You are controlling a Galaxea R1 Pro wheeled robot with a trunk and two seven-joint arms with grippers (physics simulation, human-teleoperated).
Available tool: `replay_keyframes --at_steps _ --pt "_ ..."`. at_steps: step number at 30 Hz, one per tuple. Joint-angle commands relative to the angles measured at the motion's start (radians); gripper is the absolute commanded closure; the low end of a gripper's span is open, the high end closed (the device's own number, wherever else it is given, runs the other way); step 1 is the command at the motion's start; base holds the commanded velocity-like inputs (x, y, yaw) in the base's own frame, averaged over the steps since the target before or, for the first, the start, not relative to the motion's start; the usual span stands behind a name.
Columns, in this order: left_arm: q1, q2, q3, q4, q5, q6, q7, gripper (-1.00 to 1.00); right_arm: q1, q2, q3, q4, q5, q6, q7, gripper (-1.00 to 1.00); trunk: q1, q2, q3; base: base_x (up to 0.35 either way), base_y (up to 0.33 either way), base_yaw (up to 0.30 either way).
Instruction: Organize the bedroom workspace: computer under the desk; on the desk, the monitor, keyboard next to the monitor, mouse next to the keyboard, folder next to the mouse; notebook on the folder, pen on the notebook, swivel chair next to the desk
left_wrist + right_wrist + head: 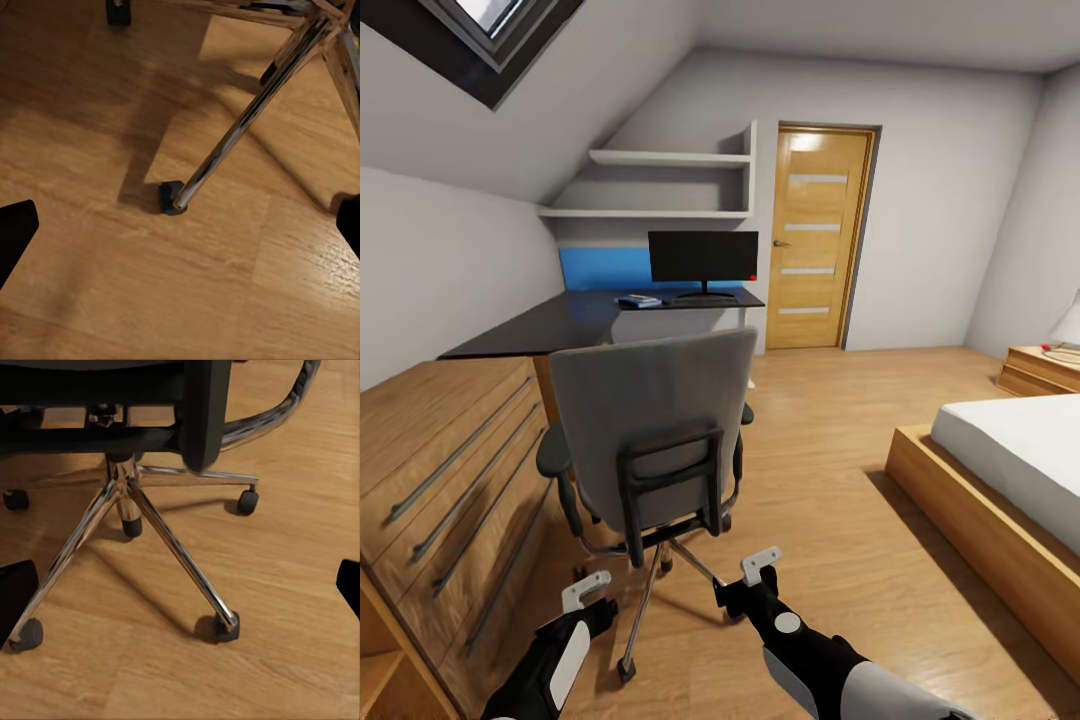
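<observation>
Warm wood-plank floor (840,470) under grey upholstered swivel chair (650,420), chrome-legged; left tool (586,592), right tool (760,567) released.

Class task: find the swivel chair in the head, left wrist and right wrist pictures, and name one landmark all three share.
Head view: swivel chair centre, back towards camera.
Left wrist view: one chrome leg and castor, mid-frame.
Right wrist view: star base with castors below the seat, middle to lower frame.
Shared landmark: wooden floor.

Black arms (800,640) with white panels (black-tipped tools (760,566)).
</observation>
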Motion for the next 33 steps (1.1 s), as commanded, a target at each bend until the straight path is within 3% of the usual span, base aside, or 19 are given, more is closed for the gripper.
replay_keyframes --at_steps 1,15,33 --pt "0.000 -0.001 0.002 -0.002 0.010 0.004 0.004 -1.00 -0.001 0.000 0.009 0.000 -0.008 -0.004 -0.006 -1.00 0.004 -0.008 -0.004 0.000 0.000 0.000" --pt "0.000 0.003 0.003 -0.002 0.011 0.002 0.005 -1.00 -0.001 -0.003 0.006 -0.006 -0.008 -0.008 -0.007 -1.00 0.057 -0.106 -0.048 0.000 0.000 0.000" --pt "0.000 0.008 0.005 -0.003 0.009 0.001 0.006 -1.00 0.000 -0.002 0.008 -0.016 -0.008 -0.067 -0.012 -1.00 0.126 -0.232 -0.105 0.000 0.000 0.000"
